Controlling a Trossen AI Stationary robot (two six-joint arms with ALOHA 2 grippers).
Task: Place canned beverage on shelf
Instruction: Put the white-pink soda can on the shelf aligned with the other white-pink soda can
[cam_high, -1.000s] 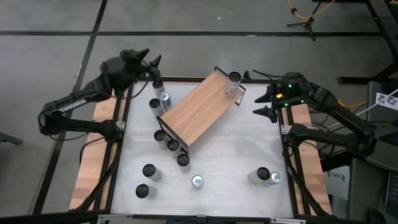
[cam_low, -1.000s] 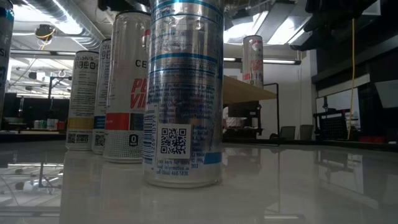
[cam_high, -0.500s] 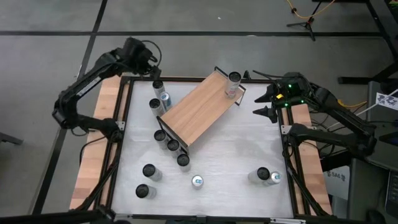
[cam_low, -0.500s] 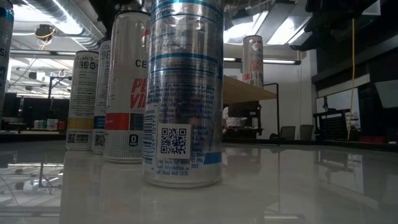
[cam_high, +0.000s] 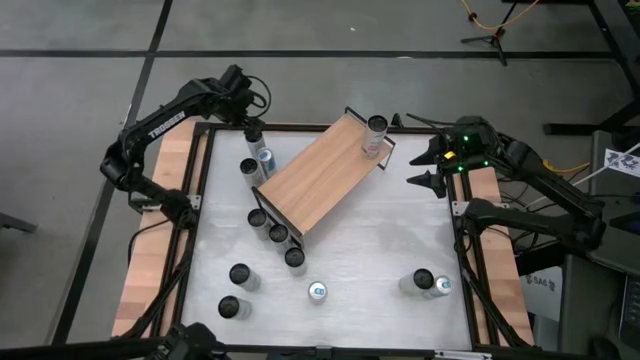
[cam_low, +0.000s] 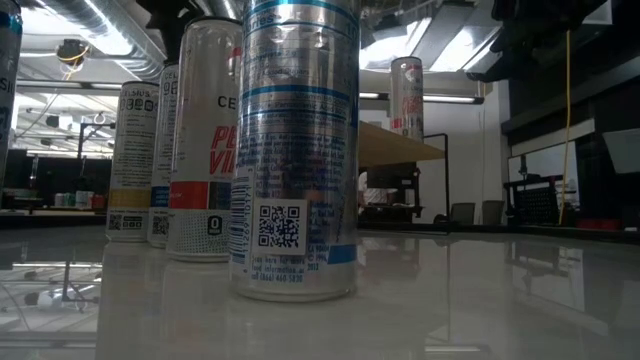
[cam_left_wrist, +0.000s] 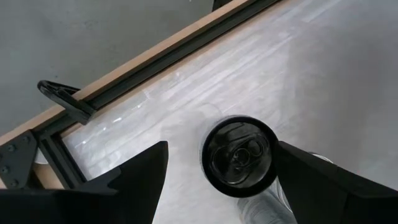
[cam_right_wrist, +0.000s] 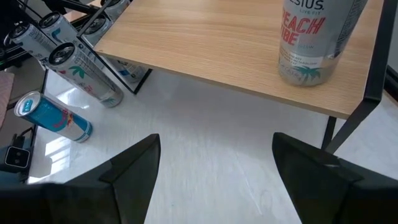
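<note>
The shelf (cam_high: 320, 175), a light-brown board with black frame ends, lies slantwise across the far middle of the white table. One can (cam_high: 375, 128) stands upright on its far right end (cam_right_wrist: 311, 43). My left gripper (cam_high: 250, 115) hangs open at the far left corner, pointing steeply down over an upright dark-topped can (cam_left_wrist: 241, 155). Its fingers stand on either side of that can's top without touching it (cam_high: 253, 137). My right gripper (cam_high: 425, 165) waits open at the table's right edge, facing the shelf.
Two more cans (cam_high: 257, 163) stand just left of the shelf and three (cam_high: 277, 234) along its near end. Others stand near the front: two at the left (cam_high: 234, 290), one in the middle (cam_high: 318, 291), two at the right (cam_high: 431, 283). A black frame rail (cam_left_wrist: 155, 62) borders the table.
My left gripper has swung from beyond the table's far left corner in over the table, sinking and tipping from nearly level to steeply downward, and now hangs over the far left can. Its fingers have stayed open. The cans and the shelf have not moved.
</note>
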